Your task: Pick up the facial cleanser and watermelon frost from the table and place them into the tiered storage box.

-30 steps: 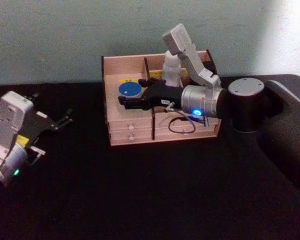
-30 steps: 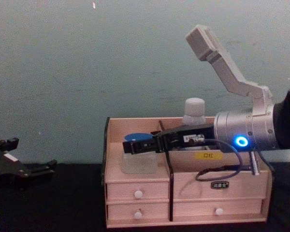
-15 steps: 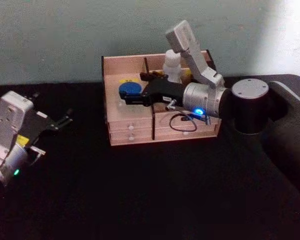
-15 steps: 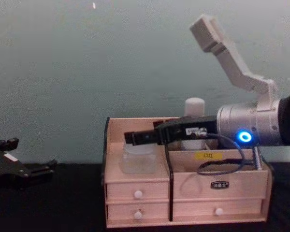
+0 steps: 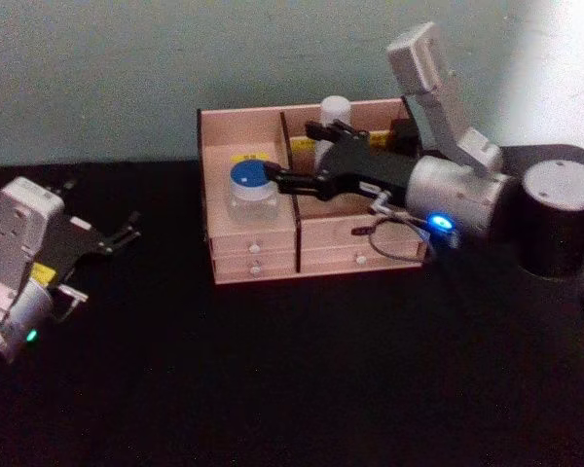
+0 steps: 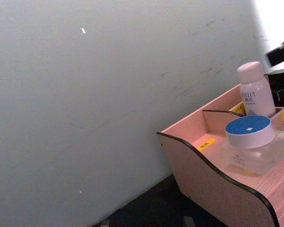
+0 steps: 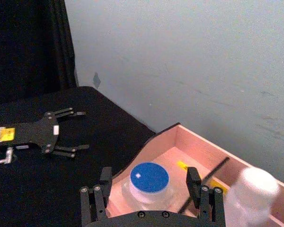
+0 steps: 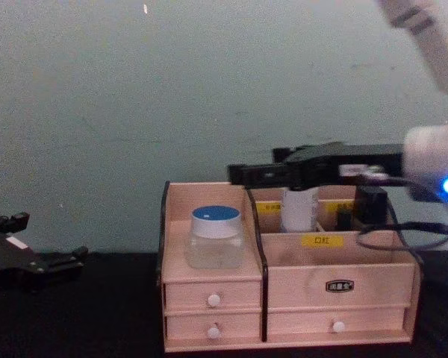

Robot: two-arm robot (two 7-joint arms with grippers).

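Observation:
The tiered storage box (image 5: 255,263) stands at the back of the black table. In its left compartment sits a clear jar with a blue lid (image 5: 252,185) (image 8: 216,239) (image 6: 253,142). A white bottle (image 5: 336,109) (image 8: 299,210) (image 6: 254,90) stands in a rear compartment. I cannot tell which of the two is the facial cleanser and which the watermelon frost. My right gripper (image 5: 292,151) (image 8: 235,174) hovers open just above and to the right of the jar, holding nothing; in the right wrist view it (image 7: 149,171) straddles the jar (image 7: 141,188) from above. My left gripper (image 5: 102,209) (image 8: 51,239) rests open at the far left.
The box (image 8: 209,298) has white-knobbed drawers facing me and black side edges (image 6: 213,163). A black cable (image 5: 389,238) hangs from my right wrist over the box's right half. A pale wall runs close behind the box. Bare black table lies in front.
My right gripper has let go of the blue-lidded jar, risen and drawn back to the right. The jar stays in the left compartment. The left arm has not moved.

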